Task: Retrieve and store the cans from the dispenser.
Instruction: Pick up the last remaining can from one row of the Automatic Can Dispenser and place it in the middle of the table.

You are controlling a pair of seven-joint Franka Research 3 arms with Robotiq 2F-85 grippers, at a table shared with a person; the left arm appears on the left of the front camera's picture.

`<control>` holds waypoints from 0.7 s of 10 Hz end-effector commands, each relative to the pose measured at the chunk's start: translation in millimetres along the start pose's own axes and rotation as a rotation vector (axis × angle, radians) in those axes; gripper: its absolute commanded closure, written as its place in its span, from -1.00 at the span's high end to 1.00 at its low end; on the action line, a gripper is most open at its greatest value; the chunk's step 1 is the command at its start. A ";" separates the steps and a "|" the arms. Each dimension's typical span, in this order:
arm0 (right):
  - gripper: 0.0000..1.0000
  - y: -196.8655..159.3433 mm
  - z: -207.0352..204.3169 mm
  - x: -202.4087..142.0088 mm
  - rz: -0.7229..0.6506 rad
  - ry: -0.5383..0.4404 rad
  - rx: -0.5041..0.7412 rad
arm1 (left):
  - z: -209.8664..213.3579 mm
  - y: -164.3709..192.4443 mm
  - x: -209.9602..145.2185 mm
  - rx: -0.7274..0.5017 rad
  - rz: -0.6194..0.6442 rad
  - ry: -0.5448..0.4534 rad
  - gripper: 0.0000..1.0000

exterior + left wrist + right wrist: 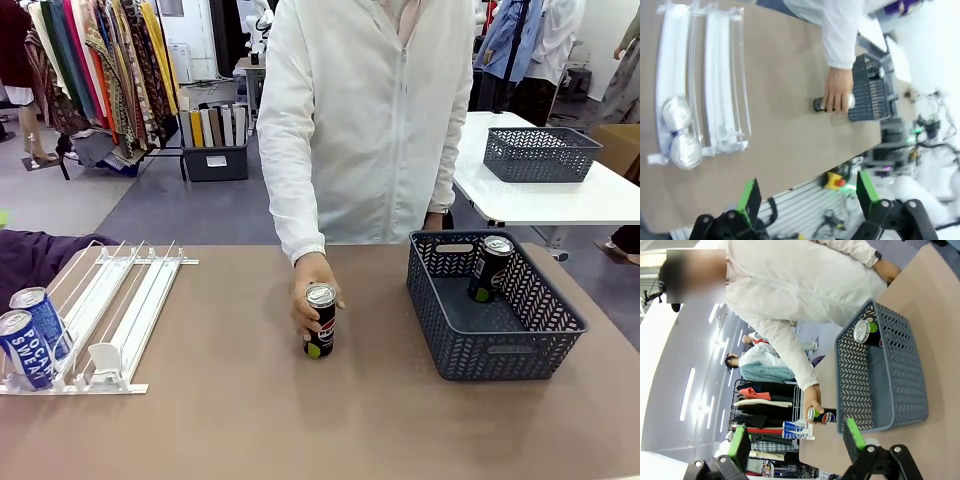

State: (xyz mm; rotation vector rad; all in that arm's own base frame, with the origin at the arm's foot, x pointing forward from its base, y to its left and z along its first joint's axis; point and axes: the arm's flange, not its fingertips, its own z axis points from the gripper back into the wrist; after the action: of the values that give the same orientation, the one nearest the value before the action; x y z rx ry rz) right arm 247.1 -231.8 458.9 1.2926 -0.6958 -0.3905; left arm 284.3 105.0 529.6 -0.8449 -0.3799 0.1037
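We are hanging left gripper [807, 192] and right gripper [796, 437] spread empty, while well beyond our fingers [749, 197] a person's hand [310, 287] is clasping a dark can [320, 330] upright, likely bound for the basket [500, 362].

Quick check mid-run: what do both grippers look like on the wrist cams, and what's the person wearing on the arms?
Left gripper and right gripper: black jointed two-finger frames with bright green pads. The person wears a white zip jacket with long sleeves ending at the wrist.
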 end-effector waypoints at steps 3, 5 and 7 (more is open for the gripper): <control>1.00 4.1 -1.9 3.3 0.010 -0.018 0.025 | -47.9 65.2 -4.1 -0.190 0.149 -0.021 1.00; 1.00 4.1 -1.9 3.3 0.010 -0.018 0.025 | -1.8 59.1 5.9 -0.109 0.166 -0.025 1.00; 1.00 4.1 -1.9 3.3 0.010 -0.018 0.025 | -1.8 59.1 5.9 -0.109 0.166 -0.025 1.00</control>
State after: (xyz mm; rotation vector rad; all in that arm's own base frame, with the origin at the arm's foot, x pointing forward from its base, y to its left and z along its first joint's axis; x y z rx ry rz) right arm 247.0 -231.8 459.0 1.2925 -0.6959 -0.3904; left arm 297.1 144.6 483.8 -0.9803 -0.3300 0.2659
